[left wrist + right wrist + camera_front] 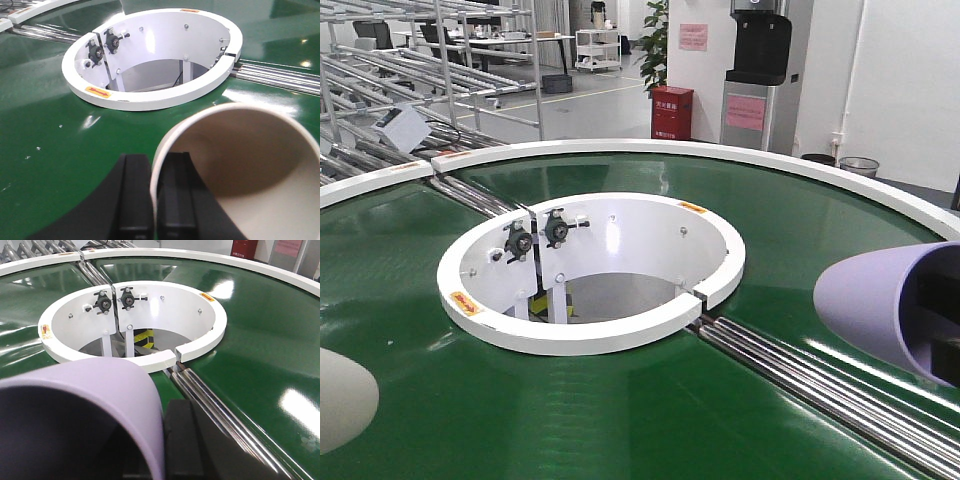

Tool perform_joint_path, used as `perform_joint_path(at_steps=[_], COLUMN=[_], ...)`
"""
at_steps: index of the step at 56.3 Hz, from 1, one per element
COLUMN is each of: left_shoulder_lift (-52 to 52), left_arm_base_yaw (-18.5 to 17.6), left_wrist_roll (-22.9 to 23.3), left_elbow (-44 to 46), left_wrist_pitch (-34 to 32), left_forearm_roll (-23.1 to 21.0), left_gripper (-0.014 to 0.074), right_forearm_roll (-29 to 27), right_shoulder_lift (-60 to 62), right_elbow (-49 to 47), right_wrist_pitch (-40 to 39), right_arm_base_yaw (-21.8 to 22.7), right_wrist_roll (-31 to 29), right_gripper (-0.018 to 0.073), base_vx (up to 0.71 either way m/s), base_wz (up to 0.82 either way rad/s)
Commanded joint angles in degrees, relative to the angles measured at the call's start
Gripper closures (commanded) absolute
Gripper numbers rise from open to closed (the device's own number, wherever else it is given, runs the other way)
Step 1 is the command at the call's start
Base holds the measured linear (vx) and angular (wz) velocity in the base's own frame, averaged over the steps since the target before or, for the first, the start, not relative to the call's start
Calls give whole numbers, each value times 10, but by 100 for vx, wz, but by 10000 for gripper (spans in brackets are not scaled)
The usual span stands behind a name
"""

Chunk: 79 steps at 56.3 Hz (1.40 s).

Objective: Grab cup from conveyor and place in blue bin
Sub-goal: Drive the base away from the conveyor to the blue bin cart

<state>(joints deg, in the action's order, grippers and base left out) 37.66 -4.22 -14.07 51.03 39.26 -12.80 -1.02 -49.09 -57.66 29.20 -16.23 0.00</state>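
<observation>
Left gripper [154, 167] pinches the rim of a cream plastic cup [260, 165], near left over the dark green ring-shaped conveyor belt [620, 410]. Right gripper [161, 430] is clamped on a lilac plastic cup [90, 385], tipped sideways, right side.

You have the conveyor [620, 420] filling the view: green belt, white outer rim, and the white central well [620, 235] in the middle. Steel roller strips [820, 385] run off toward your lower right. A lavender cup [870, 300], tipped sideways, juts in at the right edge. A cream cup [340, 395] pokes in at lower left. Behind the belt, a red box [672, 112] stands near a water dispenser [760, 70].
</observation>
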Motion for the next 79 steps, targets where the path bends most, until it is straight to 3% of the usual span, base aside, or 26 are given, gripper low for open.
perform_joint_path(at_steps=[1,51,79], left_shoulder_lift=[0,1,1], left_arm_base_yaw=[-4,-4,-4], left_wrist_roll=[1,1,1], left_elbow=[16,16,16], left_wrist_pitch=[-46,-46,-46], left_forearm_roll=[-13,-13,-13], left_gripper=[603,603,603], right_forearm_roll=[2,2,2], right_shoulder_lift=[6,6,6], right_elbow=[-16,-16,-16], right_wrist_pitch=[-53,-53,-52], right_arm_base_yaw=[0,0,0], right_wrist_roll=[0,0,0], right_gripper=[568,568,568], base_vx=[-5,-20,-25], base_wz=[-5,-4,-28])
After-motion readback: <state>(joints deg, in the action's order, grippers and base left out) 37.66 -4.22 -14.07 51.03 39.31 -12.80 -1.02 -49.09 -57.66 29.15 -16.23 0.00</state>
